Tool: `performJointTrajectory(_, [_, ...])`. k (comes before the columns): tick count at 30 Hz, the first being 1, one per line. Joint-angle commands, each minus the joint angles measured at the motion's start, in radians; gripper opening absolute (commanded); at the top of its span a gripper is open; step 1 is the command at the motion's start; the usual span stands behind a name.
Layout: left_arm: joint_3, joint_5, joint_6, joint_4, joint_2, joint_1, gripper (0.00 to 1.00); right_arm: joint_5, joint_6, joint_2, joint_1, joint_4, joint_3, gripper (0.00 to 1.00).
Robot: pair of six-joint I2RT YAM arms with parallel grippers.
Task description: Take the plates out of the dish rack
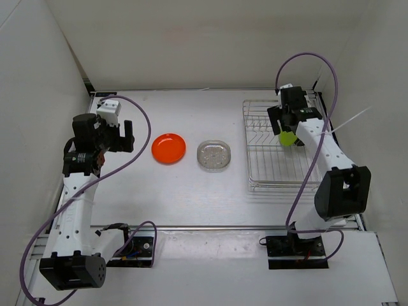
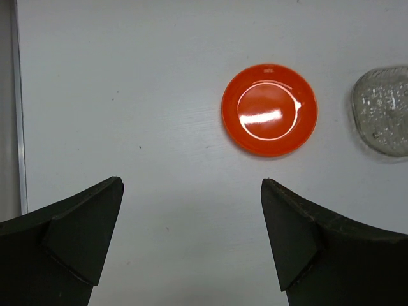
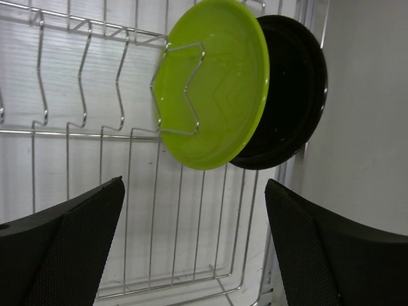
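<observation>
The silver wire dish rack (image 1: 271, 166) stands at the right of the table. A lime green plate (image 3: 213, 83) stands on edge in the rack (image 3: 83, 134), with a black plate (image 3: 296, 102) right behind it. In the top view only a bit of the green plate (image 1: 287, 138) shows under my right gripper (image 1: 285, 122), which hovers open above the rack, its jaws wide and empty (image 3: 194, 191). An orange plate (image 1: 169, 148) and a clear plate (image 1: 213, 155) lie flat on the table. My left gripper (image 2: 191, 185) is open and empty, left of the orange plate (image 2: 269, 109).
White walls enclose the table on the left, back and right. The right wall is close behind the rack. A metal rail (image 1: 223, 227) runs along the near edge. Purple cables loop from both arms.
</observation>
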Motion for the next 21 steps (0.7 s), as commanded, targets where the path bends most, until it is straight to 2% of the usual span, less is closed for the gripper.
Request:
performJointTrajectory(1, [-0.032,-0.052,0.025,0.005,-0.028,-0.003,1.00,0.067,-0.043,0.034,-0.007,0.029,0.113,0.93])
performJointTrajectory(7, [-0.041,-0.052,0.025,0.005,-0.028,-0.003,1.00,0.091,-0.086,0.148,-0.037,0.040,0.214,0.91])
performJointTrajectory(13, [-0.018,-0.041,0.016,0.005,-0.028,-0.003,1.00,0.081,-0.096,0.243,-0.105,0.049,0.251,0.83])
performJointTrajectory(15, [-0.006,-0.041,0.016,-0.005,-0.028,-0.003,1.00,0.062,-0.096,0.261,-0.116,0.049,0.274,0.75])
performJointTrajectory(19, [0.015,-0.041,0.016,-0.015,-0.019,-0.003,1.00,0.051,-0.096,0.271,-0.125,0.049,0.274,0.67])
performJointTrajectory(21, [0.015,-0.041,0.016,-0.015,-0.019,-0.003,1.00,0.042,-0.096,0.280,-0.125,0.049,0.274,0.60])
